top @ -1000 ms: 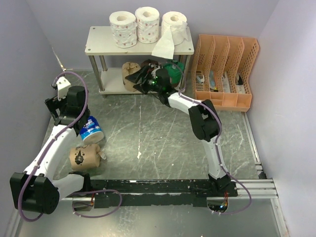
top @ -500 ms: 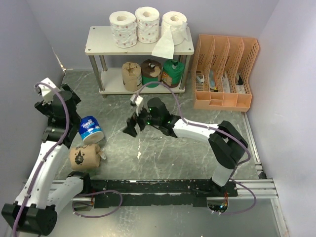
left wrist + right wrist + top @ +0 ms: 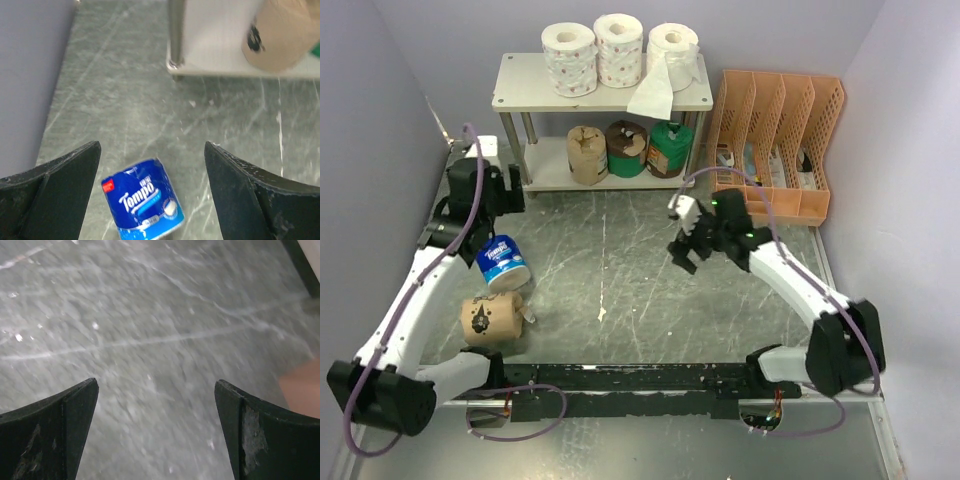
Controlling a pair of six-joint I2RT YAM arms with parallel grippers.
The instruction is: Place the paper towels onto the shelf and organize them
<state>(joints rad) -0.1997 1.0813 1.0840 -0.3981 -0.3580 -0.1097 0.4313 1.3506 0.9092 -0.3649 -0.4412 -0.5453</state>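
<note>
Left pincer [image 3: 151,145] spread wide over glossy blue plastic-wrapped cylindrical paper roll [image 3: 145,200], not touching. Right pincer [image 3: 156,382] wide, holding nothing, above scuffed grey marbled desk [image 3: 150,305].

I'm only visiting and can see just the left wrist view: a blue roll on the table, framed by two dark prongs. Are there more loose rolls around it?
Observer: One more. A tan kraft roll lies on the table close beside the blue roll.
Operator: Anything on top of the shelf?
Observer: Three white rolls stand on top of the shelf; one trails a loose sheet.
Operator: And the other arm?
Observer: The right end effector hangs open above bare table, holding nothing.
</note>
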